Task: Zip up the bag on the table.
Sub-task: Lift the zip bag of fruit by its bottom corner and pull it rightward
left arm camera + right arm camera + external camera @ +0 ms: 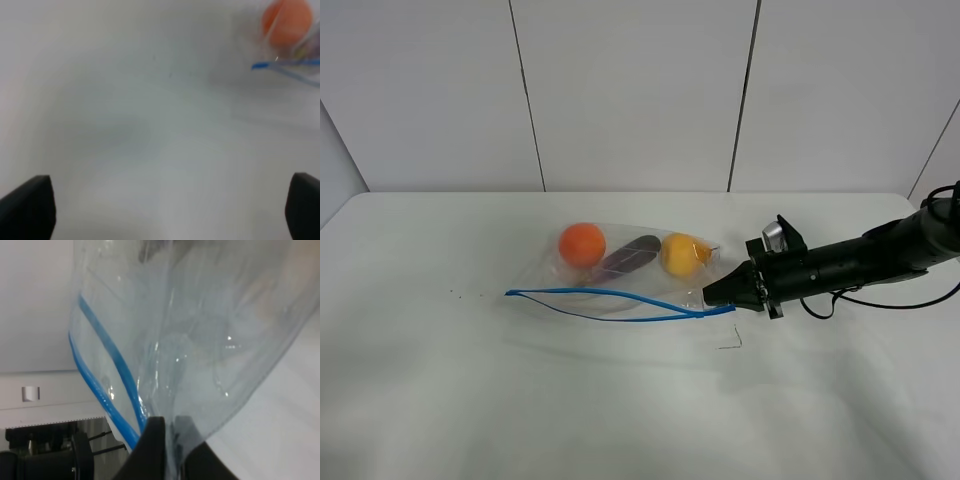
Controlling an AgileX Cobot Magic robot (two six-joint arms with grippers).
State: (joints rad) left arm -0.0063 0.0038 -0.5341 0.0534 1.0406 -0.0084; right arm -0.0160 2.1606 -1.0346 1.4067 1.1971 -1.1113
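Note:
The bag (630, 285), clear plastic, lies on the white table (500, 400) with an orange (582, 244), a purple eggplant (625, 259) and a yellow pear (681, 254) inside. Its blue zipper strip (620, 300) gapes apart along the near edge. My right gripper (717, 294) is shut on the bag's right end, where the strip ends; in the right wrist view the gripper (172, 455) pinches the plastic beside the blue strip (117, 365). My left gripper (167, 205) is open over bare table, with the orange (286, 21) and the strip's left end (262, 65) far off.
A small thin bent mark or wire (731, 340) lies on the table just in front of the right gripper. The right arm's cable (880, 303) hangs over the table at the right. White wall panels stand behind the table's far edge (620, 193).

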